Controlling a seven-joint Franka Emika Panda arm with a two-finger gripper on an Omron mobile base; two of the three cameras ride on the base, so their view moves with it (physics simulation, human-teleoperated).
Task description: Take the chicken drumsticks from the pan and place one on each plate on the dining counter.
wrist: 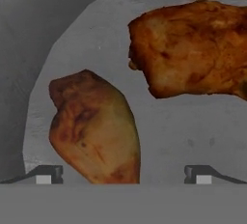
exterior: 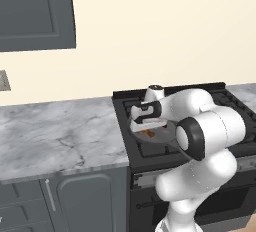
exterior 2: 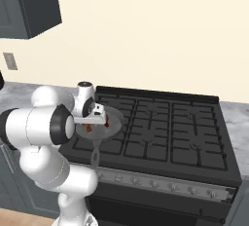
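Around the hand (wrist: 123, 175) lies a black stove (exterior 2: 165, 127) with grates, set between two stretches of grey-white marble counter (exterior: 55, 136). Dark grey cabinet fronts (exterior: 82, 201) stand below that counter, and a dark upper cabinet (exterior: 35, 11) hangs on the cream wall well above and to one side. Nothing stands between the hand and the pan's contents.

Directly beneath the hand sits the pan (exterior 2: 114, 122), a shallow grey round on the stove's near burner, its thin handle (exterior 2: 96, 154) reaching back toward the robot's base. Both chicken drumsticks lie on the pan floor. In the hand view, the nearer drumstick (wrist: 94, 129) lies between the two fingertips (wrist: 46, 174), closer to one tip than the other, its end running under the hand. The farther drumstick (wrist: 193, 49) lies just beyond the hand, apart from the first, with bare pan floor showing between them.

The arm is folded over the stove's front edge, elbow raised and forearm level, wrist turned so the hand points straight down into the pan. The hand is spread fully wide and grips nothing; whether its tips touch the nearer drumstick cannot be told.
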